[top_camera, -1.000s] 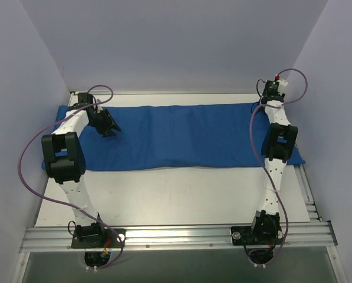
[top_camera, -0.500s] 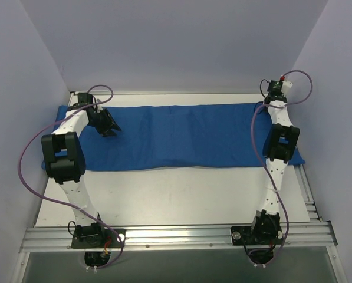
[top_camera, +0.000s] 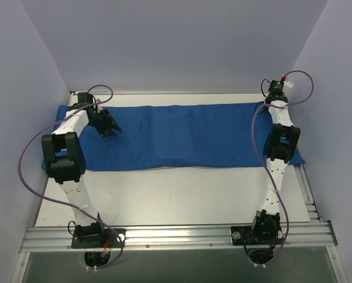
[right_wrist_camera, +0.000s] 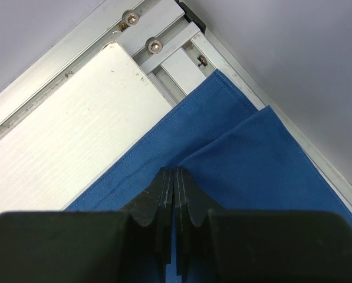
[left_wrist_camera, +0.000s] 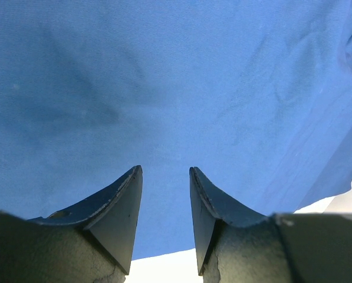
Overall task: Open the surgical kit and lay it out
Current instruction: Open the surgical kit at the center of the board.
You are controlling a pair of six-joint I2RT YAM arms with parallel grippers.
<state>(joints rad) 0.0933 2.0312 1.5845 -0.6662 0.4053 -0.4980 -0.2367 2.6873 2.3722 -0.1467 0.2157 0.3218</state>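
In the top view I saw the blue cloth (top_camera: pixel 187 137) lying as a long band across the middle of the frame, on the white tabletop (top_camera: pixel 181 194). The left jaws stood apart and empty, just over the cloth's left end. The right jaws were pressed together at a flap edge near its upper right corner; I couldn't tell whether they pinched it.

Bright, even light with soft shadows; the wrist views blur slightly at their near edges.
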